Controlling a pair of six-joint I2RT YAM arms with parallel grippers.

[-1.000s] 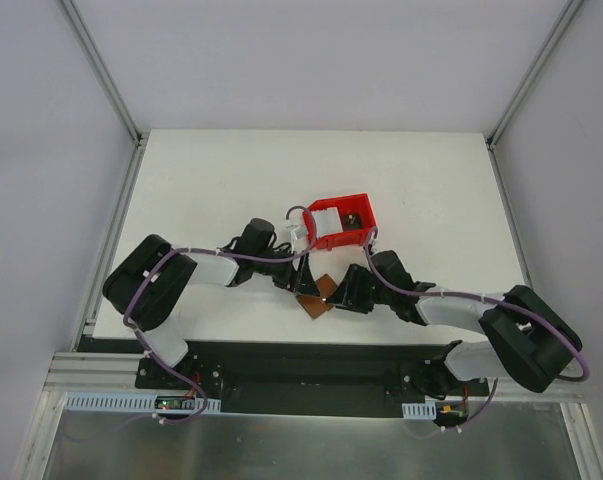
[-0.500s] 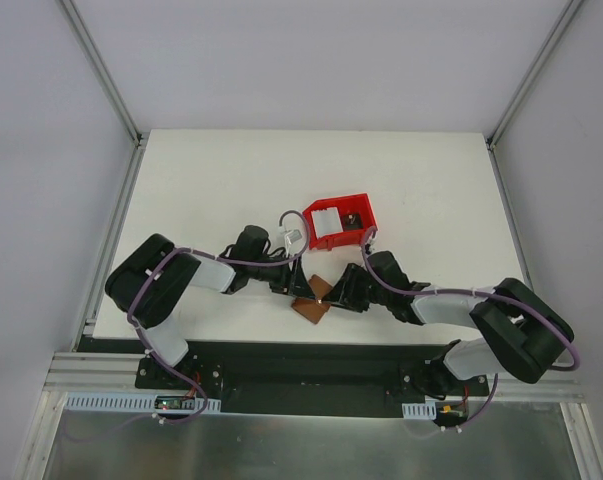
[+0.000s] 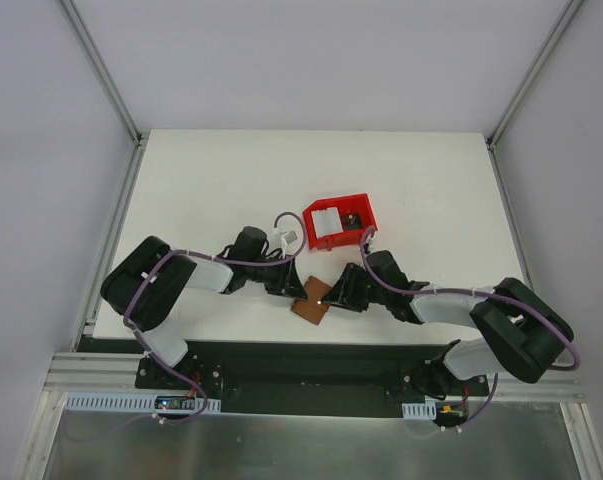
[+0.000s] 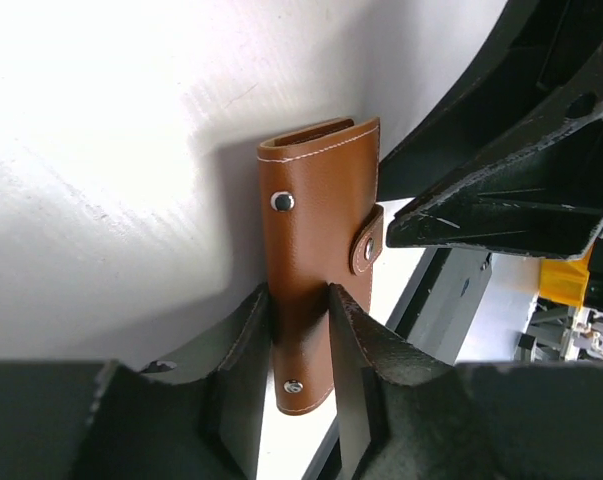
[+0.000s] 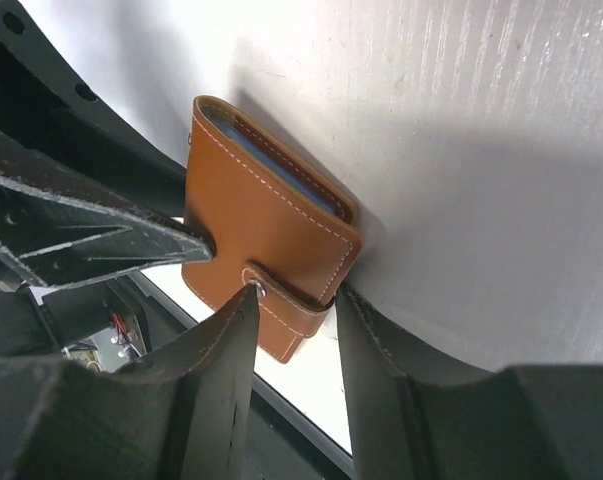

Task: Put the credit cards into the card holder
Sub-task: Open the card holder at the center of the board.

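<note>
White bench [image 3: 201, 180] under bright light, and close to its near edge the brown card holder [image 3: 311, 305] sits folded between the two arms, strap snapped down. From one side the left pincer [image 4: 299, 305] is closed narrow on the holder's end, and from the other the right pincer [image 5: 296, 300] nips its clasp corner, with a pale blue card [image 5: 271, 175] edge showing inside the fold. Farther back, just beyond the wrists, stands a red bin [image 3: 359, 208].

hidden: upper part of brown leather folding card holder [image 3: 311, 312], under left gripper [image 3: 302, 290], right gripper [image 3: 329, 295] | too small: red plastic bin [image 3: 339, 200] contents
</note>
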